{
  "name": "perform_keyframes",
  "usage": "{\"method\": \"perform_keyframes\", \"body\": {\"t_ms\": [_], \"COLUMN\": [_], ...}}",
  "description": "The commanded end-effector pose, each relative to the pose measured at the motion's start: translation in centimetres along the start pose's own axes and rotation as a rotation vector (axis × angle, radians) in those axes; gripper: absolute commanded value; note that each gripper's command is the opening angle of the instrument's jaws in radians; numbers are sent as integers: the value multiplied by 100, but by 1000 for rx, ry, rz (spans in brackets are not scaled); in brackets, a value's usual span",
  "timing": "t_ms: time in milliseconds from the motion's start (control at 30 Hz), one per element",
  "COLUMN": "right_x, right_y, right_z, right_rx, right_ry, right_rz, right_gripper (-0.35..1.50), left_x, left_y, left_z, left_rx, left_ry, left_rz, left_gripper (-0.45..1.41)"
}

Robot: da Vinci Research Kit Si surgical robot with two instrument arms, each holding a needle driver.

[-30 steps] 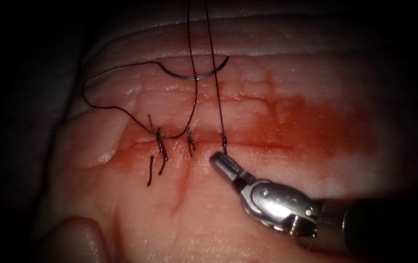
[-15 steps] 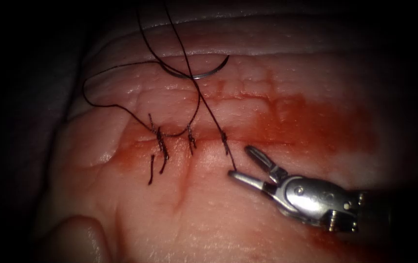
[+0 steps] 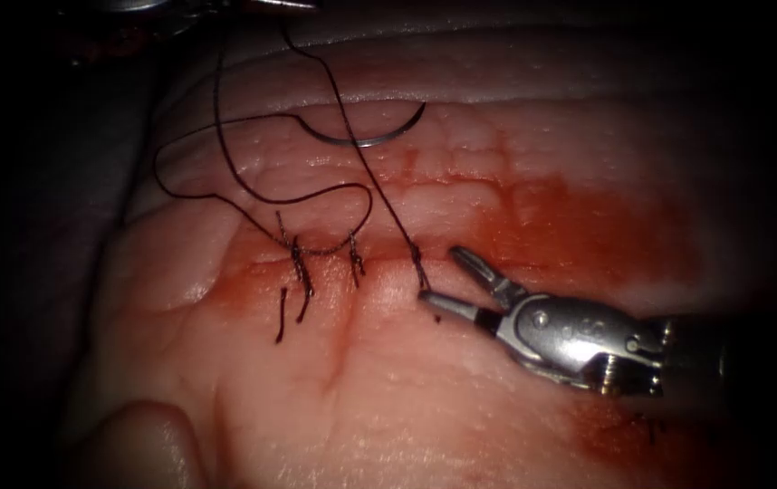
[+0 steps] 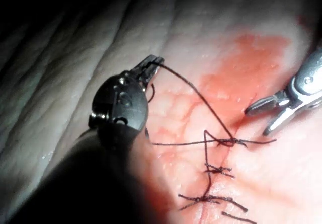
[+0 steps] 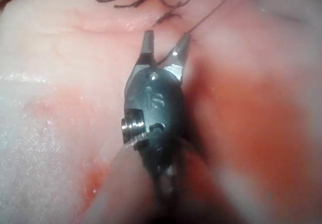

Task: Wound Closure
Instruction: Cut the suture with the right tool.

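Observation:
The tissue point(image 3: 388, 398) has a horizontal cut point(image 3: 497, 267) with three stitches; the newest knot point(image 3: 417, 263) is the rightmost. The curved needle point(image 3: 366, 139) lies free on the tissue beyond the cut, held by neither tool. My right tool point(image 3: 441, 276) stands open just right of the newest knot, its lower jaw beside the short thread tail, holding nothing. My left tool point(image 4: 156, 62) is shut on the thread point(image 4: 196, 90), which runs slack down to that knot. In the endoscope view the left tool point(image 3: 262, 4) sits at the top edge.
Slack thread point(image 3: 225, 172) loops over the tissue left of the needle and back to the stitches. Cut thread ends point(image 3: 280, 317) hang below the leftmost stitch. Red fluid point(image 3: 588, 226) stains the tissue around the right part of the cut.
The right tool went from shut at the knot to open and shifted right. The two thread strands swung left as the left tool came into view at the top.

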Motion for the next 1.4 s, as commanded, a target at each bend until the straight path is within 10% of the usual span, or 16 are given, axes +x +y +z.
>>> {"method": "perform_keyframes", "body": {"t_ms": [33, 733, 967, 1400], "right_x": [-3, 23, 20, 12], "right_y": [-3, -6, -15, -26], "right_z": [7, 43, 61, 87], "right_rx": [0, -31, -40, -79], "right_ry": [-2, -18, -53, -41], "right_rz": [2, 6, -27, -143], "right_gripper": [29, 25, 99, 74], "left_x": [3, 97, 122, 134], "left_y": [4, 103, 124, 145], "left_z": [5, -19, -22, -18], "left_rx": [-4, -13, -9, -6], "left_ry": [6, 55, 65, 64], "left_rz": [5, 101, 117, 143], "left_gripper": [-45, -45, -45, -45]}}
